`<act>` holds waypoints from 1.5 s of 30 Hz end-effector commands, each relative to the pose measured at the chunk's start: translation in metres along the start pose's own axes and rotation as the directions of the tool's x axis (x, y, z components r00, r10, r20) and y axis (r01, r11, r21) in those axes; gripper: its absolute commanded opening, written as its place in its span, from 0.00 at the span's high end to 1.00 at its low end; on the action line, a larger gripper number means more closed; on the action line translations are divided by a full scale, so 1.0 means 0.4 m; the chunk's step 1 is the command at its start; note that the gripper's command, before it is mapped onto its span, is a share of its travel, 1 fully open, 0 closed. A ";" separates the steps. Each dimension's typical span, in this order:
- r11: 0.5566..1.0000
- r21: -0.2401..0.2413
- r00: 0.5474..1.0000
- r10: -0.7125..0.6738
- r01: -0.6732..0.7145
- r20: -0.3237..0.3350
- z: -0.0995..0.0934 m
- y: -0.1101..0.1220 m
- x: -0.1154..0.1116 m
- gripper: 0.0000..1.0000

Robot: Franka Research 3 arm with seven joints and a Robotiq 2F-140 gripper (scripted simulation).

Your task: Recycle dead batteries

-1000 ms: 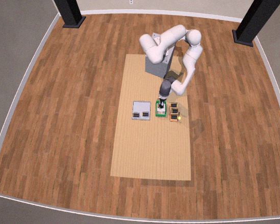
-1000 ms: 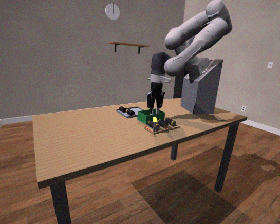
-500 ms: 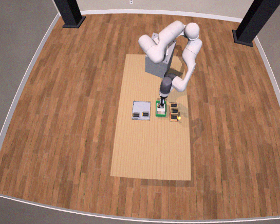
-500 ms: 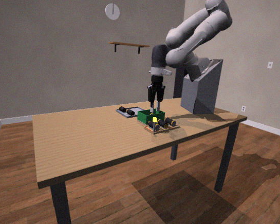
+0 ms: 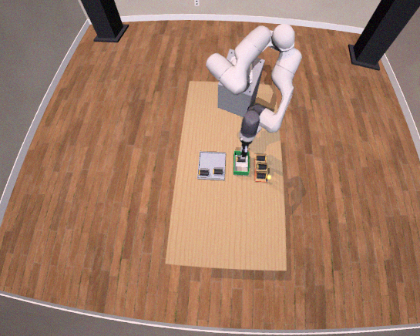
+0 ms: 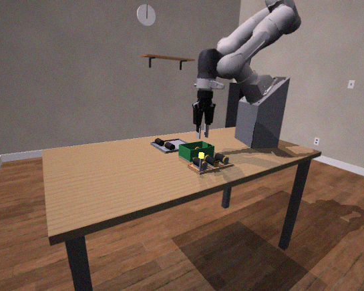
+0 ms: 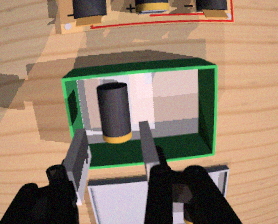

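The open-topped green rectangular recycling box [image 5: 235,163] [image 6: 188,151] [image 7: 215,110] is found upright on the light wooden surface [image 5: 225,223] [image 6: 121,183] [image 7: 20,150] and is taken as the reference. One dark cylindrical battery with a gold-coloured end [image 5: 240,159] [image 7: 114,112] is seen lying on its side inside the box, in the end nearer the grey robot pedestal [image 5: 233,102] [image 6: 245,123]; its gold end is pointed towards the tray side. The black gripper with grey finger plates [image 5: 243,154] [image 6: 202,136] [image 7: 113,128] is held above the box, fingertips over the rim level and clear of the battery. Its fingers are parted to a moderate gap, and nothing is gripped. On one side of the box, a shallow grey tray [image 5: 212,159] [image 6: 179,143] [image 7: 117,200] is placed, on which two dark batteries are laid near the edge farther from the pedestal. On the opposite side of the box, three dark batteries are seated in a row in the orange-brown holder assembly [image 7: 80,28]. The yellow bulb [image 5: 269,177] [image 6: 201,155], mounted at the holder's end farther from the pedestal, is observed glowing. One battery is thus counted in the box, five outside it.
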State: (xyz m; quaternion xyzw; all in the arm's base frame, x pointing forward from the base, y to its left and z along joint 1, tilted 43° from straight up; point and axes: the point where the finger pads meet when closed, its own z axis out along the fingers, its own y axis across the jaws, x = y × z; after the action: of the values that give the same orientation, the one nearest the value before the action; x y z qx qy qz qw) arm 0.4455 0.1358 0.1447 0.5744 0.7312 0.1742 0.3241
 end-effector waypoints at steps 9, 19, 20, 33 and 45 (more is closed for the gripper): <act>1.000 0.001 1.000 0.028 -0.028 0.005 -0.051 -0.001 -0.005 0.71; 1.000 0.001 1.000 0.028 -0.028 0.005 -0.080 0.000 -0.006 0.71; 1.000 0.001 1.000 0.028 -0.028 0.005 -0.080 0.001 -0.009 0.71; 1.000 0.001 1.000 0.028 -0.028 0.005 -0.081 0.110 -0.190 0.71; 1.000 0.001 1.000 0.028 -0.028 0.005 -0.082 0.228 -0.388 0.71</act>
State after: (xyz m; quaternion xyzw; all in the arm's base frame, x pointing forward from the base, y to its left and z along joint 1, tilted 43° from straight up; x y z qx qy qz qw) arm 0.5067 0.0191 0.2662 0.6330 0.6776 0.1989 0.3171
